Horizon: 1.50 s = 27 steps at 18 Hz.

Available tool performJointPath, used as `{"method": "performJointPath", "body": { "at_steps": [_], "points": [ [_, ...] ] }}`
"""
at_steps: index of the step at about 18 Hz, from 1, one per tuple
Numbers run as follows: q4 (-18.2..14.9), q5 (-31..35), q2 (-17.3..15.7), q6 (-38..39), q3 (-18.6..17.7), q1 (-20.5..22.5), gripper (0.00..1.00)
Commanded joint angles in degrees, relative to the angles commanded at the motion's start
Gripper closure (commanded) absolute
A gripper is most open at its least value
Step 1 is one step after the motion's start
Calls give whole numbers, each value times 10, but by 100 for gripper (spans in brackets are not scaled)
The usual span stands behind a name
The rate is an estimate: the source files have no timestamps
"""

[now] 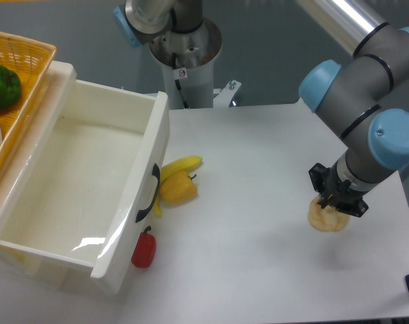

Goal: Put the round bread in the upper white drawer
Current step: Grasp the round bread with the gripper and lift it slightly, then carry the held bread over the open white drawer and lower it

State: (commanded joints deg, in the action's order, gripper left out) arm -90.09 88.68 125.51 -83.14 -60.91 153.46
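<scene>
The gripper (335,200) has its jaws closed on the round bread (327,217) above the table's (258,202) right side, well apart from the open upper white drawer (76,182), with a banana (181,165), yellow pepper (177,190) and red pepper (144,251) beside the drawer's front.

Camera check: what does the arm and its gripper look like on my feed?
The arm has grey tubular links with light blue joint caps and a silver upper tube. The gripper is small, black and boxy. Its fingers are too small to make out.
</scene>
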Motion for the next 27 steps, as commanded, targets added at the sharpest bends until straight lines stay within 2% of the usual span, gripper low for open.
{"method": "performJointPath", "body": {
  "at_steps": [7,10,15,19,22,24,27],
  "points": [
    [-14,-3,-5,7,0,-6,100],
    [-26,-13,-23,28,-3,-18,100],
    [-39,-61,-65,94,-9,-45,100],
    [-44,-114,-119,128,-39,-55,100],
    [-40,-168,-147,202,-41,-77,100],
    [-41,-186,-156,221,-45,-91,100],
    [-40,-224,-188,267,-74,-104,100]
  ]
}}
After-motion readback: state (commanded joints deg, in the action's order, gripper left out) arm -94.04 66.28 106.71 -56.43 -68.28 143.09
